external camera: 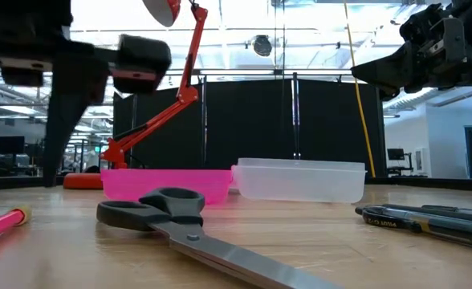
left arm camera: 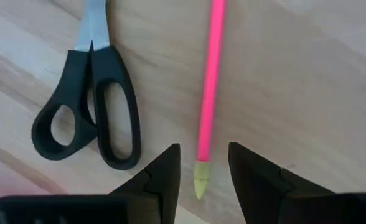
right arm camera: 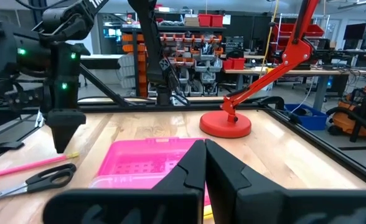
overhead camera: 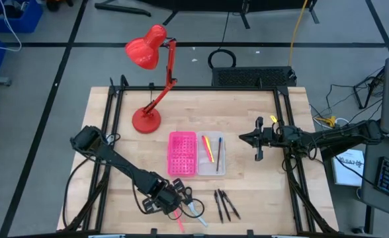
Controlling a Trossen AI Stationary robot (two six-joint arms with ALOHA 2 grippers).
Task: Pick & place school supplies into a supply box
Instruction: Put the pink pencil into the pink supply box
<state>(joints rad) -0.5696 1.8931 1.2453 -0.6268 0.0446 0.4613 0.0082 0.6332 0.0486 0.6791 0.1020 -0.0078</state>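
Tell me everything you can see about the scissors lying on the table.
The scissors have glossy black plastic handles with two oval finger loops and plain silver metal blades, which are closed together. They lie flat on the pale wooden table, near its front edge, in front of the pink half of the supply box. A pink pencil lies alongside, not touching. The left gripper hovers open over that pencil's end; nothing grips the scissors.

Your two arms are matte black, jointed, with angular tapered fingers (left arm camera: 254,171); the left arm (right arm camera: 61,68) shows small green indicator lights.
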